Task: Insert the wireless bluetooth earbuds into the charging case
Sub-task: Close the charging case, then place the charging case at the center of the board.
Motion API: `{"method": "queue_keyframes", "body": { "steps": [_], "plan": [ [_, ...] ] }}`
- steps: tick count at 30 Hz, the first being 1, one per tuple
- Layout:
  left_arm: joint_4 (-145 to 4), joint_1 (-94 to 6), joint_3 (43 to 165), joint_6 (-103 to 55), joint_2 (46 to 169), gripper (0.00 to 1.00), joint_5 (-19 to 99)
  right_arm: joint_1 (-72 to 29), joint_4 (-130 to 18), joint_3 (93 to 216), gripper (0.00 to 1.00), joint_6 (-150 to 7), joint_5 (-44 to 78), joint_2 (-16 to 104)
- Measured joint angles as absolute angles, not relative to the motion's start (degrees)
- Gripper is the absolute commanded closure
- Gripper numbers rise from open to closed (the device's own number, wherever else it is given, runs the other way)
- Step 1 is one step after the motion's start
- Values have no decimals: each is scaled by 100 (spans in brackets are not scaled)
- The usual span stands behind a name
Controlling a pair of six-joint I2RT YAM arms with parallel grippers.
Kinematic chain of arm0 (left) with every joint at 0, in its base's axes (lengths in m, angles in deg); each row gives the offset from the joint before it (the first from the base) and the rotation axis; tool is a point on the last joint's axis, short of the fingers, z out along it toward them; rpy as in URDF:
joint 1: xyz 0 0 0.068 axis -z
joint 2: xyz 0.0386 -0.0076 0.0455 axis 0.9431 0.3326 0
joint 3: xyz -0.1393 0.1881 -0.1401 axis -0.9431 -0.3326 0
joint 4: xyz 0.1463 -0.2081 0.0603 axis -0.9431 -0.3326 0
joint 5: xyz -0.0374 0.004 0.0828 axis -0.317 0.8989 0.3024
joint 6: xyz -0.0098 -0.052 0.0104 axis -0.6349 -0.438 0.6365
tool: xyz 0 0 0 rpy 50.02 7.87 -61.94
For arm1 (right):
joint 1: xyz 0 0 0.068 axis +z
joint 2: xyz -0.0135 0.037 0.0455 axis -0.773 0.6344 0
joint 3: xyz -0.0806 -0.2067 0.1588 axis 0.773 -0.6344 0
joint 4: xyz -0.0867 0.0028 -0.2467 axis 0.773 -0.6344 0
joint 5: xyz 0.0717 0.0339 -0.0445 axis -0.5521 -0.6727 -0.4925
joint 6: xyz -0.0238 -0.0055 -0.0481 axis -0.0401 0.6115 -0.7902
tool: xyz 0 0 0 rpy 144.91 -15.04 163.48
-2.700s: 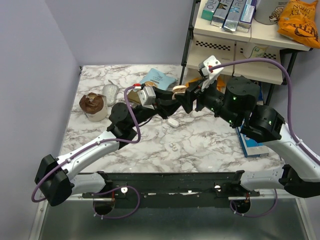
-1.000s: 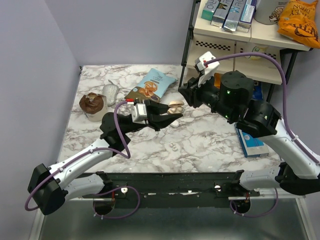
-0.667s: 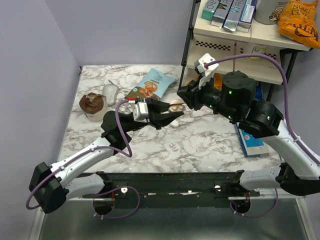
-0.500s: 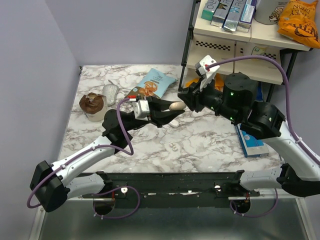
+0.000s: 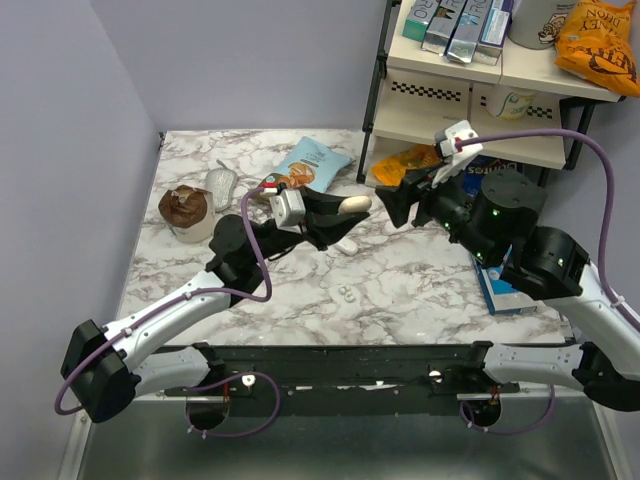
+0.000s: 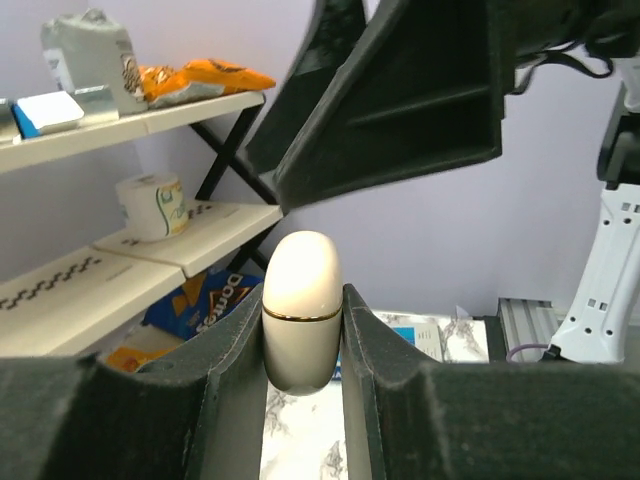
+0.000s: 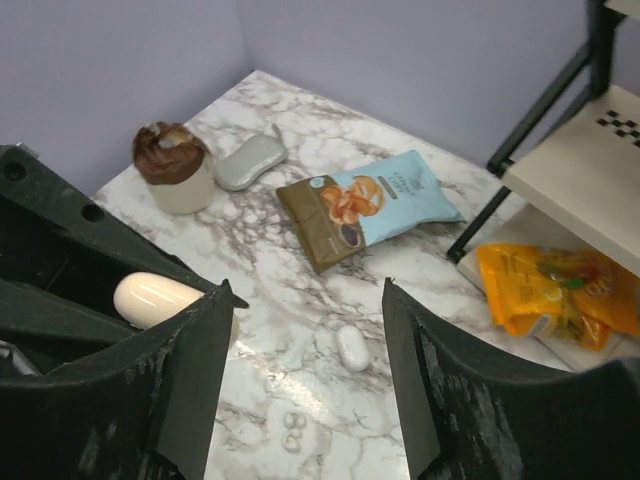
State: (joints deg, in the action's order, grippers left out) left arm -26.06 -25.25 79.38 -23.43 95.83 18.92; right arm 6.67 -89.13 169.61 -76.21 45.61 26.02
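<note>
**Charging case** (image 5: 353, 203). Held clear of the table (image 5: 430, 275), clamped by the half below its seam between the fingers of the left gripper (image 5: 338, 212). The lid was recorded as shut. Only a thin seam was seen round the body in the left wrist view, and no tan-peach inner face was exposed. A second before, the same case had been held with both halves spread and the peach cups showing. This closing was noted as the chief change.

**Earbuds** (image 5: 346, 293). Two were counted, lying just beside each other on the marble at 6 o'clock from the case in the top view. They were neither gripped nor inserted.

**Right gripper** (image 5: 396, 207). The jaws were seen apart, with nothing between them. The gripper had been drawn back toward 3 o'clock, from close against the case half a second before to a position apart from it.

**White oval object** (image 5: 346, 245). Found resting on the table between the case and the earbuds, in the same place as before.

**Snack bag** (image 5: 305, 165). Found lying flat at 11 o'clock from the case, not involved.

**Assessment.** No progress toward insertion was judged to have been made, since the case was closed while both buds remained outside it. It was judged that the lid would have to be reopened, probably by the free right gripper, before either bud could be seated.
</note>
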Motion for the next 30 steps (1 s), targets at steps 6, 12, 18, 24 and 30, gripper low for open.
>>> {"method": "queue_keyframes", "body": {
  "steps": [6, 12, 18, 24, 30],
  "plan": [
    [-3675, -2597, 7829, -2867, 9410, 100, 2718, 488, -8451, 16196, 24, -7187, 5391, 2114],
    [-4628, -2993, 7188, -3956, 9578, 100, 3380, 298, -8261, 14902, 24, -6642, 5522, 1896],
    [-4895, -3983, 6264, -4913, 10593, 100, 3461, 289, -8242, 14061, 24, -6286, 5374, 1869],
    [-4849, -4385, 6375, -5228, 11303, 100, 3406, 287, -8187, 13840, 24, -6166, 5273, 1651],
    [-4748, -4689, 6812, -5460, 12252, 100, 3155, 287, -8108, 13689, 24, -6157, 5234, 1583]
  ]
}}
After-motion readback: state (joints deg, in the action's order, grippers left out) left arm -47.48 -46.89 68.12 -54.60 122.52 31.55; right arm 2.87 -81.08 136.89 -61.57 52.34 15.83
